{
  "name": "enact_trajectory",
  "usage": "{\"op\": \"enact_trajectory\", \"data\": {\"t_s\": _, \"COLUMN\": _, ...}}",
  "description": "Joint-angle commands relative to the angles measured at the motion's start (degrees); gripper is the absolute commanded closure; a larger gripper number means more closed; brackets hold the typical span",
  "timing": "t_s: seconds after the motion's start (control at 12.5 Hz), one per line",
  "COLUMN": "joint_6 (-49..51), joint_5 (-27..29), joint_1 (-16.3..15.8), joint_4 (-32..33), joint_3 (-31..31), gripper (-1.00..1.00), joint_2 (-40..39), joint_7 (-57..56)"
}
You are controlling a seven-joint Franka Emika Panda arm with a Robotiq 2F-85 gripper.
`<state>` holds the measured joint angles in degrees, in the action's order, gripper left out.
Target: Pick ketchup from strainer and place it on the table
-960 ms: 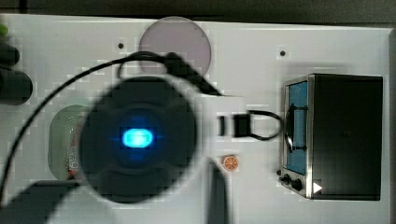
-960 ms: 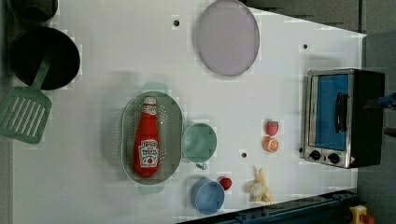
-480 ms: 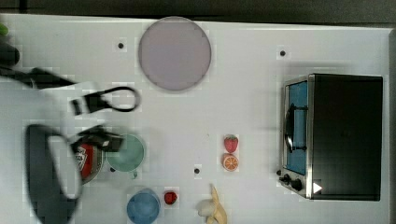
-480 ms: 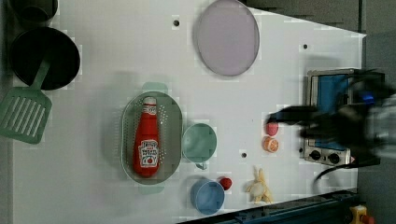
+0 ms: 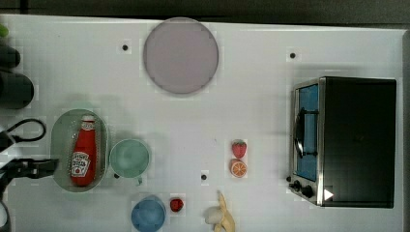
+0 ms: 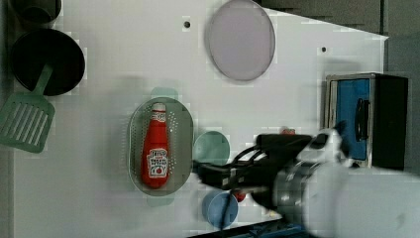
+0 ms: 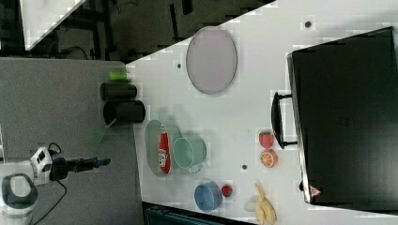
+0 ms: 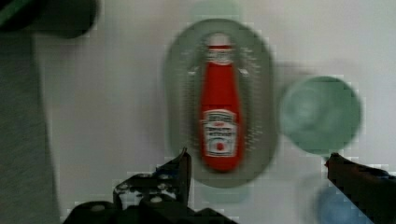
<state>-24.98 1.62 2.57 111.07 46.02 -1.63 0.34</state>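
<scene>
The ketchup (image 5: 83,154) lies flat in the mint-green strainer (image 5: 58,145) on the white table (image 5: 241,106), its white cap toward the purple plate. It shows likewise in the left view as ketchup (image 6: 156,148) in the strainer (image 6: 185,144), and in the right view as ketchup (image 7: 163,152). My gripper (image 8: 257,168) is open with nothing held. In the wrist view the ketchup (image 8: 219,107) lies just beyond the wide-apart fingers (image 8: 182,168). The gripper (image 5: 51,165) hovers at the top view's left edge beside the strainer. In the left view the gripper (image 6: 198,171) points at the strainer from the left view's right.
A round green cup (image 5: 129,158) stands right beside the strainer, with a blue cup (image 5: 148,212) and a small red piece (image 5: 176,204) nearby. Strawberry (image 5: 239,148), orange slice (image 5: 238,167), banana (image 5: 220,217), purple plate (image 5: 180,54), toaster oven (image 5: 348,140), black pots (image 5: 14,89) and green spatula (image 6: 25,119) ring the table.
In the top view the arm swept from mid-picture to the left edge. In the left view it came in from the right toward the strainer. The ketchup has not moved.
</scene>
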Motion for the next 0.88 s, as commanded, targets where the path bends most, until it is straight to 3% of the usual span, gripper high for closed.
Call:
{"op": "enact_trajectory", "data": {"t_s": 0.08, "joint_6": -9.16, "joint_5": -1.87, "joint_1": 1.47, "joint_4": 7.01, "joint_3": 0.87, "gripper": -1.00, "joint_2": -4.37, "joint_7": 2.51}}
{"op": "enact_trajectory", "data": {"t_s": 0.48, "joint_6": -25.84, "joint_5": -9.23, "joint_1": 0.57, "joint_4": 17.56, "joint_3": 0.89, "gripper": -1.00, "joint_2": -10.68, "joint_7": 6.61}}
{"op": "enact_trajectory", "data": {"t_s": 0.88, "joint_6": -32.92, "joint_5": -14.31, "joint_1": -0.05, "joint_4": 18.67, "joint_3": 0.35, "gripper": -1.00, "joint_2": -20.92, "joint_7": 12.74}}
